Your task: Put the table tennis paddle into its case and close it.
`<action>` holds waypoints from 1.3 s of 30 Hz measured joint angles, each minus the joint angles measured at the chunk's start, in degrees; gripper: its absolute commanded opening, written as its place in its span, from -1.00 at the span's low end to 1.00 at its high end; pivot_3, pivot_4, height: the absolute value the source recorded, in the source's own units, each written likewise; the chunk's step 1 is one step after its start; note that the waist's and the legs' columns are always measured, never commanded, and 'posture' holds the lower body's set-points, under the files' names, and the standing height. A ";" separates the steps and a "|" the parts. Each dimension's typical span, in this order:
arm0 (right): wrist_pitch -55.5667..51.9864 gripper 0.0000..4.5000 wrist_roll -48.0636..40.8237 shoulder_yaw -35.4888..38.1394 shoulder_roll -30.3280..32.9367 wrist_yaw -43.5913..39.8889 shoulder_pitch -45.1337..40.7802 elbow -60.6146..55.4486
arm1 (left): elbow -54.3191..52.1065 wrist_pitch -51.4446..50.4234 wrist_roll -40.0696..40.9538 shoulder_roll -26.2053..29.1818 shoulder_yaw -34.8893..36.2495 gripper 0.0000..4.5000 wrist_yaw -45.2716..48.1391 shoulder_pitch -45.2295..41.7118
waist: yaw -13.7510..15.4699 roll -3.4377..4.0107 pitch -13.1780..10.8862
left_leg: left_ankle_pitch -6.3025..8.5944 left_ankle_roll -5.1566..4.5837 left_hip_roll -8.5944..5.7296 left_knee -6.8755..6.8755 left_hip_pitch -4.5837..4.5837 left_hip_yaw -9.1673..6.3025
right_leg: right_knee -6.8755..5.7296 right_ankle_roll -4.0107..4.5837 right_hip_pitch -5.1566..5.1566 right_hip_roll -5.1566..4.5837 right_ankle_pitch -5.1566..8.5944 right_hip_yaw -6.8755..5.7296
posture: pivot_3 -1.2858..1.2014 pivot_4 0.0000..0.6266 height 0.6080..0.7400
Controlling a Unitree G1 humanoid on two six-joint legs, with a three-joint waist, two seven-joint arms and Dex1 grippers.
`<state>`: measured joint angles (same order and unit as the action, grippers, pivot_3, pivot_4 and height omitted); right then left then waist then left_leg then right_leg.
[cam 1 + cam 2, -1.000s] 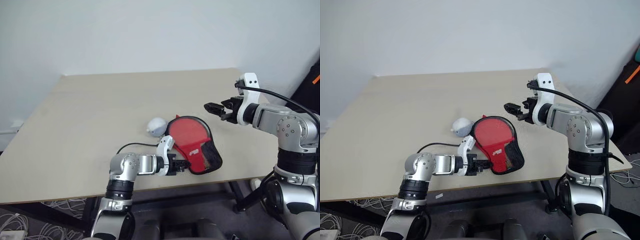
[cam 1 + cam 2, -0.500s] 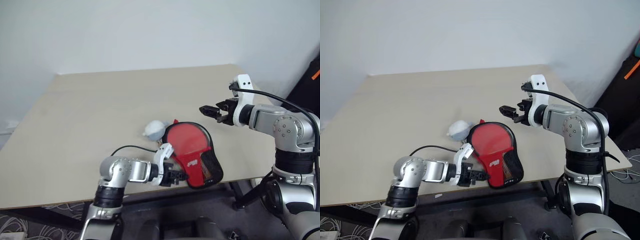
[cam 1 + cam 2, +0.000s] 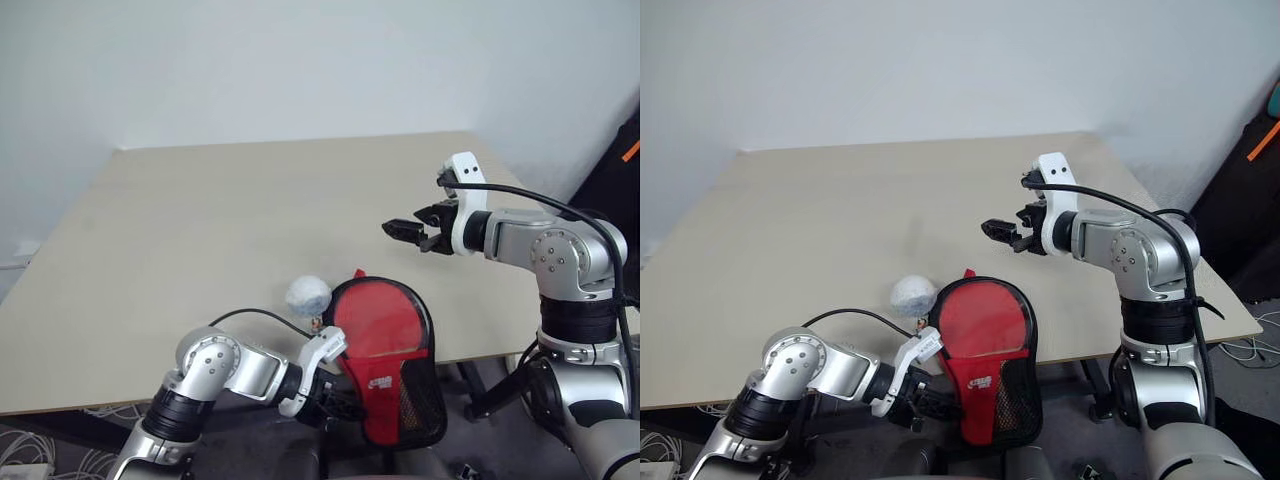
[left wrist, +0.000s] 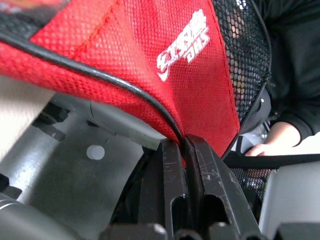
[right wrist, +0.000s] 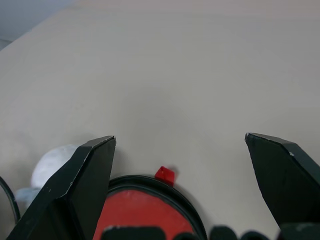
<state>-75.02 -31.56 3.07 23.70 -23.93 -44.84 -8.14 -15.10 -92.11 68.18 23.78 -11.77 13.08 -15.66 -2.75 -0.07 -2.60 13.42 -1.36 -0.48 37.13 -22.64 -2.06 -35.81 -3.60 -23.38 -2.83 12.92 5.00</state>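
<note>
hanging half off the near edge of the table [image 3: 200, 220], the case [image 3: 390, 360] is pinched at its black-piped rim by the left gripper [image 3: 335, 400], while the right gripper [image 3: 405, 232] hovers above the tabletop with fingers spread wide; a small whitish ball [image 3: 308, 296] sits just beside the case. in the left wrist view both fingers [image 4: 172, 185] clamp the red mesh fabric. in the right wrist view the wide-set fingers [image 5: 85, 180] frame the case's rounded end and its red tab [image 5: 164, 175]. i can't pick out the paddle.
</note>
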 measured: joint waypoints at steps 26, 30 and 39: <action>4.36 1.00 1.17 -3.61 -1.24 -2.51 -3.30 7.19 | -16.80 15.36 -2.15 4.37 6.33 -0.94 -3.24 1.68 | -0.12 -0.03 -0.04 | -0.02 0.03 -0.01 0.11 0.02 0.07 | 0.00 0.08 0.05 0.02 -0.10 0.06 | 0.03 -1.00 1.00; 5.95 1.00 1.46 -4.27 -2.05 -3.15 -4.19 8.22 | -16.22 27.38 -16.21 3.78 -2.87 -0.98 0.03 2.62 | -0.24 -0.03 -0.03 | -0.03 0.05 0.04 -0.06 0.03 0.11 | 0.02 0.11 -0.05 0.11 -0.11 0.13 | 0.03 -1.00 1.00; 7.63 1.00 2.26 -9.85 -4.60 -10.97 -9.43 18.88 | -6.03 50.00 -36.06 0.92 -13.32 -0.98 11.44 6.31 | -0.27 -0.02 -0.04 | -0.04 0.01 0.07 0.07 0.03 0.16 | -0.01 0.10 -0.01 0.12 -0.11 0.15 | 0.03 -1.00 1.00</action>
<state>-67.39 -29.30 -6.78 19.10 -34.89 -54.28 10.74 -21.13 -42.11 32.12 24.71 -25.09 24.52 -9.35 -3.02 -0.09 -2.64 13.38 -1.35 -0.41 37.19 -22.62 -1.89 -35.82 -3.50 -23.39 -2.71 12.81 5.15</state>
